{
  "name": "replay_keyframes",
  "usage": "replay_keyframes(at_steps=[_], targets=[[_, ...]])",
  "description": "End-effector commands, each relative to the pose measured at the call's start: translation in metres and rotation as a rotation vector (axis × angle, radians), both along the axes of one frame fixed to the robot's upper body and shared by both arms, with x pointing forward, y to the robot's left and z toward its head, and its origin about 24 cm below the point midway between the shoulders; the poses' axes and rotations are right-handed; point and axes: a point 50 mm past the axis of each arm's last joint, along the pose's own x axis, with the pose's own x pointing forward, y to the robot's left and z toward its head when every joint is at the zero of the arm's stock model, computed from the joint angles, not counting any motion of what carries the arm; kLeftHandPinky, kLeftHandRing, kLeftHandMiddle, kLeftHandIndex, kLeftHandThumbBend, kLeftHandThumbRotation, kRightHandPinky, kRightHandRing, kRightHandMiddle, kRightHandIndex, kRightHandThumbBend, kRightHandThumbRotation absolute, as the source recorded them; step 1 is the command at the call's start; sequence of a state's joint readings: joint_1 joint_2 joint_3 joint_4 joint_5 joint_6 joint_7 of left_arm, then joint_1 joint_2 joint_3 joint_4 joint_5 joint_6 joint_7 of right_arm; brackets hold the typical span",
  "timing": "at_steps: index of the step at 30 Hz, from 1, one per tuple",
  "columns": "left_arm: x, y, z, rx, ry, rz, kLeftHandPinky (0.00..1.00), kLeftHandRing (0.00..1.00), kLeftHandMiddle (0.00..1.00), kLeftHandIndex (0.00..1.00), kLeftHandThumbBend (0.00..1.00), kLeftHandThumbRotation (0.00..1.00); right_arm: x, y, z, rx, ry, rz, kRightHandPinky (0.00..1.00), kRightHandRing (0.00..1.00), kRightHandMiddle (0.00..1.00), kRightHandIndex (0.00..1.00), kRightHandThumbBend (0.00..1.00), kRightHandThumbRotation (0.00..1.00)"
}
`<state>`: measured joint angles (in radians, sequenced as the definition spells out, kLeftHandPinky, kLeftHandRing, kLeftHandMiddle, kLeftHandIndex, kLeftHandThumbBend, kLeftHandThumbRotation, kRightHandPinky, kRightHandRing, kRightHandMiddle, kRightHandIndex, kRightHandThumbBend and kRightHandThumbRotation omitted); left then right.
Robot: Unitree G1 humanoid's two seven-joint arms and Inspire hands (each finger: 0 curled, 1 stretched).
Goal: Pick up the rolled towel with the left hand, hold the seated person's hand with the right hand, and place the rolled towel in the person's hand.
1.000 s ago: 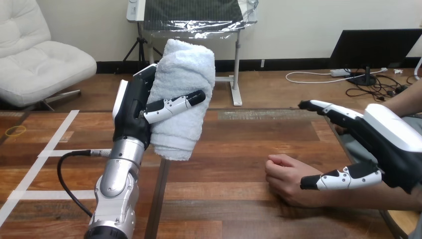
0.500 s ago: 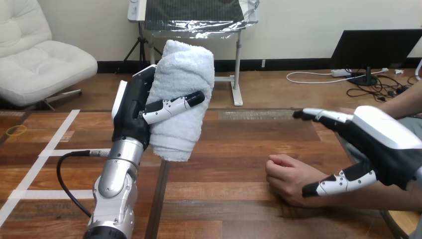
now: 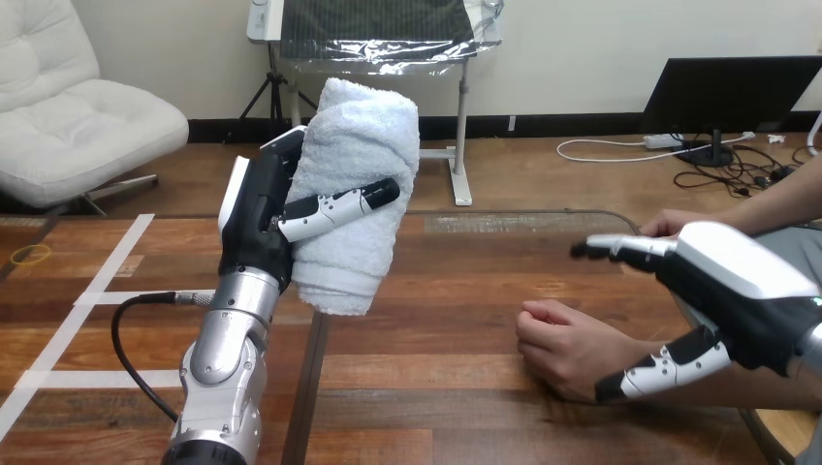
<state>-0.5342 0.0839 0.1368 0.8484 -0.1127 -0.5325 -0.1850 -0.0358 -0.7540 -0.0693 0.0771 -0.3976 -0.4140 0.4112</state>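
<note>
The first step can be judged done. The rolled towel [image 3: 359,136] is held upright in the left hand [image 3: 257,218], left of the frame's centre and lifted clear of the table [image 3: 456,281]. The thumb is laid across the towel's front and the palm is set against its side, so the roll is clamped.

The second step is judged begun but not finished. The right hand [image 3: 742,291] is seen at the right edge of the frame, spread wide, its fingers stretched out straight above and its thumb pointed out below. The person's hand [image 3: 562,344] is rested on the table at the lower middle right, curled into a loose fist, with its wrist lying between those fingers and the thumb. No closing round the wrist is shown, and whether the thumb touches it cannot be told.

Left to do, as judged here: the person's hand must be taken and its fist opened. The towel, now well apart from it, must then be carried rightward and laid in the palm.
</note>
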Motion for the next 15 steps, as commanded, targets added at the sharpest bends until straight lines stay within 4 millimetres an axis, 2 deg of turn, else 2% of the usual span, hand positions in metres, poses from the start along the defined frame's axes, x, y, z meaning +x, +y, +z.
replay_keyframes(at_steps=[1, 15], targets=[[0.0126, -0.0037, 0.0389, -0.032, -0.153, -0.011, 0.28, 0.33, 0.38, 0.4, 0.55, 0.0, 0.0132, 0.001, 0.0199, -0.036, -0.064, 0.025, 0.87, 0.86, 0.87, 0.86, 1.0, 0.34], [0.0106, -0.0021, 0.0428, -0.041, -0.17, -0.009, 0.27, 0.33, 0.38, 0.4, 0.52, 0.0, 0.0155, -0.0068, 0.0128, -0.059, -0.023, 0.012, 0.83, 0.82, 0.84, 0.83, 1.0, 0.3]])
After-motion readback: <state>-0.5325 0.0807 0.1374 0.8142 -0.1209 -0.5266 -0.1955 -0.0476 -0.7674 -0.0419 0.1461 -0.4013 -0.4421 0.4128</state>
